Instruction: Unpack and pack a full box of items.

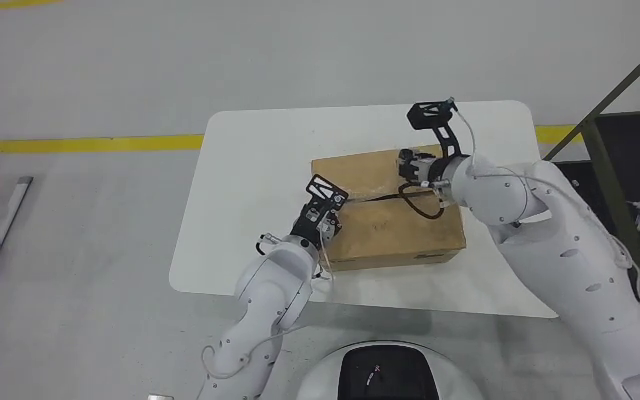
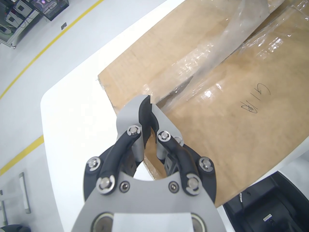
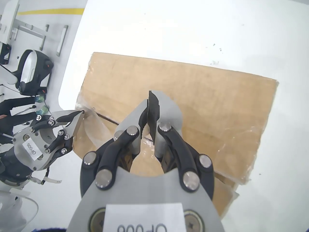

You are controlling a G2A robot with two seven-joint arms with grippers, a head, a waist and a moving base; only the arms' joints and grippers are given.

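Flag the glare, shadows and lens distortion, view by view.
Left wrist view: glare glints on the clear tape strip over the brown cardboard box; right wrist view: the edge of the white table bows, fisheye; top view: even light, faint shadows.

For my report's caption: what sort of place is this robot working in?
Probably a robotics lab or test hall: a yellow line is marked on the smooth pale floor, racks of electronic equipment stand beyond it, and a cardboard box sits on a plain white table.

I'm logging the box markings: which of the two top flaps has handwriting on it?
The flap nearer the robot, on the body side of the taped seam, carries pen marks; the far flap is plain cardboard.
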